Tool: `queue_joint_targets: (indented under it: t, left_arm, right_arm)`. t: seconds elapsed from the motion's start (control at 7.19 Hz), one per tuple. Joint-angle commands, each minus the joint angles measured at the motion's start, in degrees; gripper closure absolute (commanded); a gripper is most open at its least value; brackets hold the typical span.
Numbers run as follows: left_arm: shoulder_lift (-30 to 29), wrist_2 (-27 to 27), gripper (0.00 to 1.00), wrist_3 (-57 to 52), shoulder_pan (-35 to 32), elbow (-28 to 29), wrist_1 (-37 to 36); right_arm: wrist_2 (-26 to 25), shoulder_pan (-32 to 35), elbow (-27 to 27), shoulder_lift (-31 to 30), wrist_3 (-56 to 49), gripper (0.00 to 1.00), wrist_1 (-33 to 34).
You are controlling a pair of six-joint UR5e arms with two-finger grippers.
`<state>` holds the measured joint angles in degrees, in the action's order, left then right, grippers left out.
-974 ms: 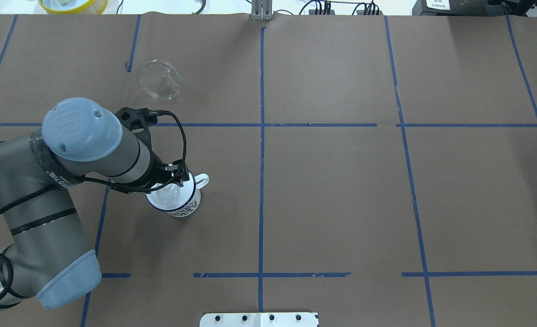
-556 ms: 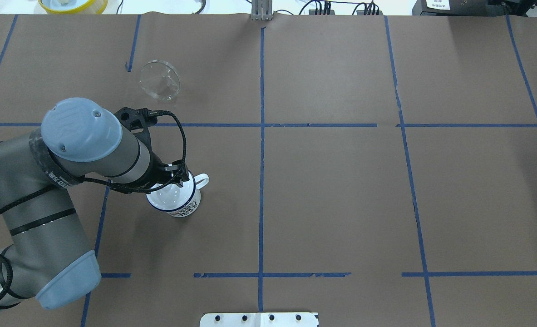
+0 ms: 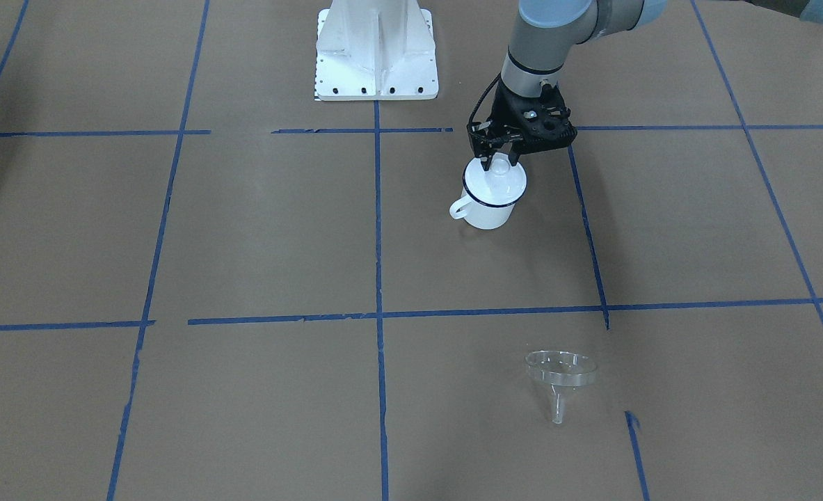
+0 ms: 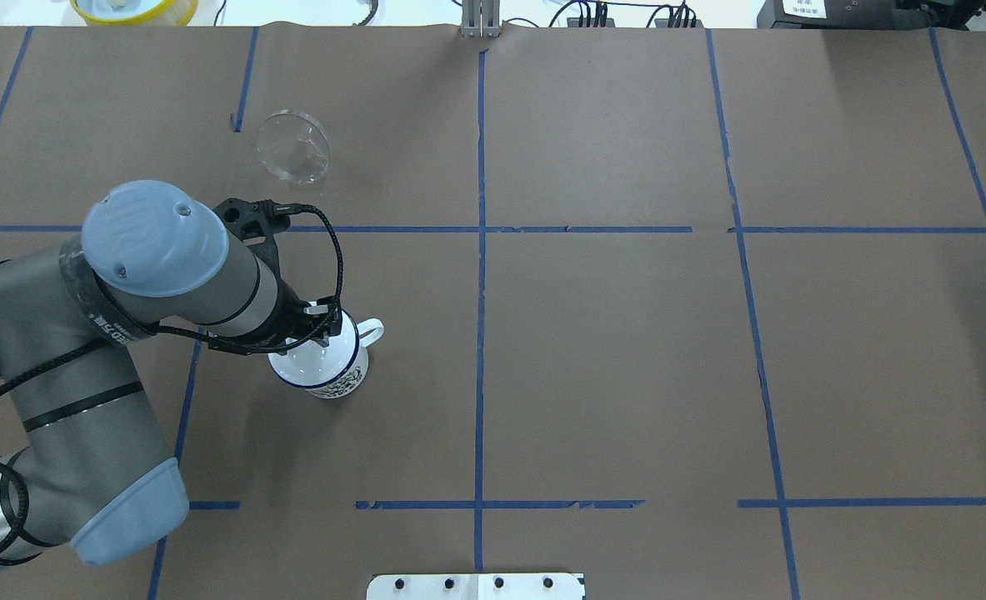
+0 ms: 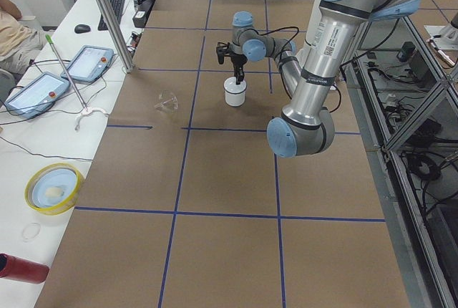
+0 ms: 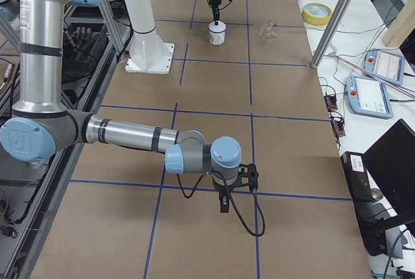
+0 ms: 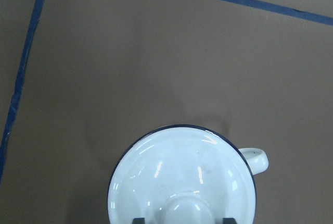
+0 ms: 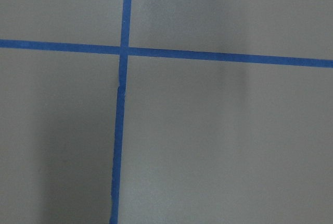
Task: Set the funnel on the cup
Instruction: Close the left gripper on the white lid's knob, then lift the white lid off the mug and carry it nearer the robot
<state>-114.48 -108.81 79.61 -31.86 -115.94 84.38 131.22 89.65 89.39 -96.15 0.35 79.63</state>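
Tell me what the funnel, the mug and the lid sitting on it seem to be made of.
Funnel: clear, glossy and fully see-through. It could be plastic or glass; the look leaves that open.
Mug: glossy white coat with a thin dark blue rim, so probably enamelled metal, possibly ceramic.
Lid: the same smooth white gloss with sharp highlights, so likely enamel too.

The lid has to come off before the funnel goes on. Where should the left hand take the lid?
By the round knob at its centre, from straight above: the lid is a smooth dome seated on the cup, so only the knob stands up to pinch. The left hand hangs over it, fingers open either side.
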Motion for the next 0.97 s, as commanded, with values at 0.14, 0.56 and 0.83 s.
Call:
queue_joint_targets:
  t: [0.14, 0.56, 0.83]
  left_arm:
    - [0.05, 0.00, 1.00, -0.41, -1.27, -2.08, -0.44]
    - [9.03, -0.79, 1.00, -13.29, -6.37, -18.39, -7.65]
    - [29.40, -0.79, 1.00, -19.57, -6.46, -21.53, 7.87]
  right_arm:
    - [0.00, 0.00, 0.00, 0.00, 0.00, 0.00, 0.00]
    - [0.00, 0.00, 0.00, 0.00, 0.00, 0.00, 0.00]
    - [0.00, 0.00, 0.00, 0.00, 0.00, 0.00, 0.00]
